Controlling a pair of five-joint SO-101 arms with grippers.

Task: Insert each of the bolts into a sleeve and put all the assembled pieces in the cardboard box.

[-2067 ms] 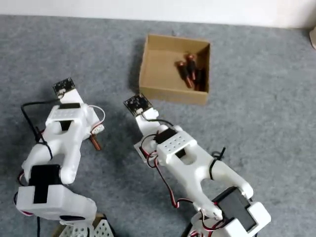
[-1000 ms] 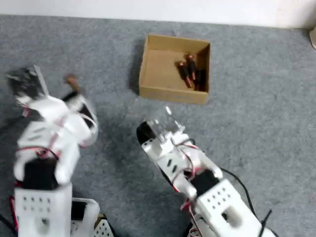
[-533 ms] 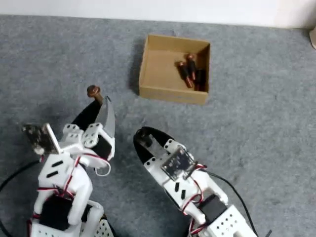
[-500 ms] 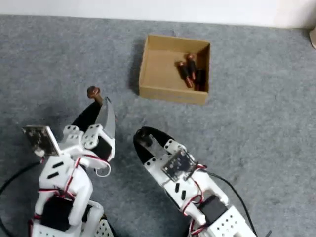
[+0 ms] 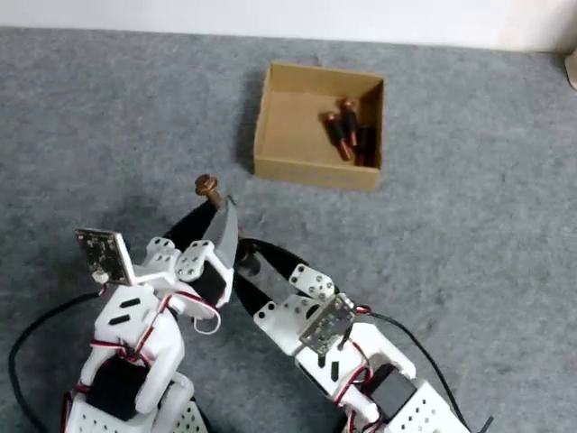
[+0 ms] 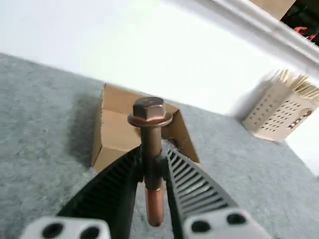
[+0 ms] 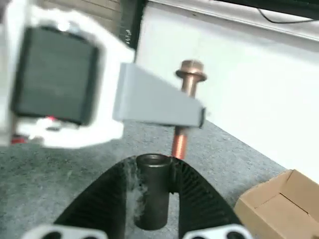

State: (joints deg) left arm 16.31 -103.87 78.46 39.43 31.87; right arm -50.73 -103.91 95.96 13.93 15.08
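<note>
Bolt (image 6: 149,127) stands upright, head up, clamped by its shank in the left gripper (image 6: 152,157), on the arms' side of the cardboard box (image 5: 315,171). Just beside it, equally short of the box, the right gripper (image 7: 152,172) grips an upright sleeve (image 7: 153,191), its mouth close under the bolt's tip. Assembled pieces (image 5: 343,131) lie in the box's right half.

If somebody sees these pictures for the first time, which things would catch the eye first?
The copper bolt stands out first, held upright, head up, in the left gripper in front of the cardboard box. Next to it the right gripper holds a dark sleeve upright, with the bolt's tip close to its open top, not yet inside. Assembled pieces lie in the box's right half.
</note>
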